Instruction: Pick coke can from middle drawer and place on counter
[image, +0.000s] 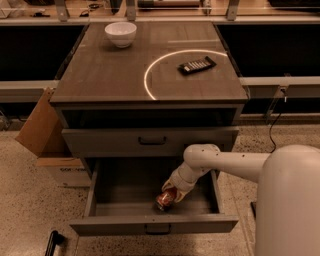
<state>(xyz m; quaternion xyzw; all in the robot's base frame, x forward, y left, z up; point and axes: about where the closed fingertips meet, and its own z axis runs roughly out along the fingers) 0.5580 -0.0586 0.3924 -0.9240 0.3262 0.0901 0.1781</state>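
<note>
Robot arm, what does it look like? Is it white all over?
Mostly, yes. The arm is a smooth, creamy-white tube with a round, ball-like joint. It grows from a big rounded white body. The gripper, down in the middle drawer by the coke can, looks pale too. No cables or markings show.

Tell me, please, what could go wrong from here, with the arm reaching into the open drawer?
1. The gripper is at the coke can inside the middle drawer; a firm hold does not show, so the can might slip when lifted.
2. The closed drawer front and the counter sit above; the rising arm could strike them.
3. The snack bar on the counter could be knocked.
</note>
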